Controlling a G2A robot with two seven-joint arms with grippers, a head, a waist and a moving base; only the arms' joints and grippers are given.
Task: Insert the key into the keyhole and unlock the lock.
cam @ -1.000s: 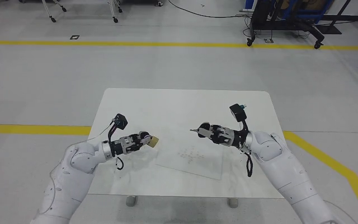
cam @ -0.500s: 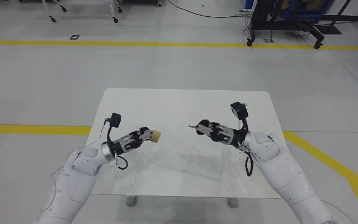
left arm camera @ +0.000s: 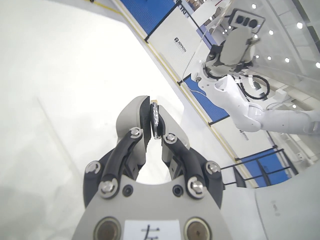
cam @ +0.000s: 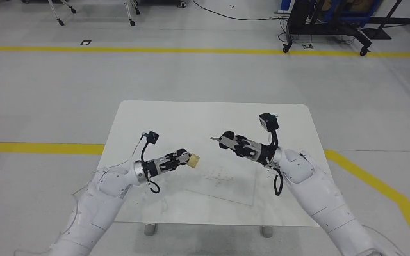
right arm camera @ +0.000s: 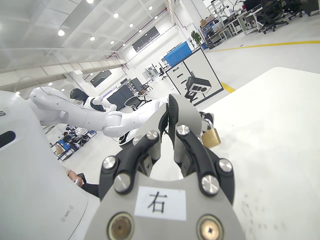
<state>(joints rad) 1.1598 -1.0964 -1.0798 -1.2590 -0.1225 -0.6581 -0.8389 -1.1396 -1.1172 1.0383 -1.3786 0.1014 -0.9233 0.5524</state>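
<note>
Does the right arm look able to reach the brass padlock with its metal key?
Probably yes: open air separates the right pincer, holding the metal key, from the brass padlock in the left pincer.

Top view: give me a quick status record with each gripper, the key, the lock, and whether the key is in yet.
left gripper: shut on the padlock, held above the table
right gripper: shut on the key, blade sticking out past the fingertips
key and padlock: apart, with a gap between them
insertion: not yet done
</note>
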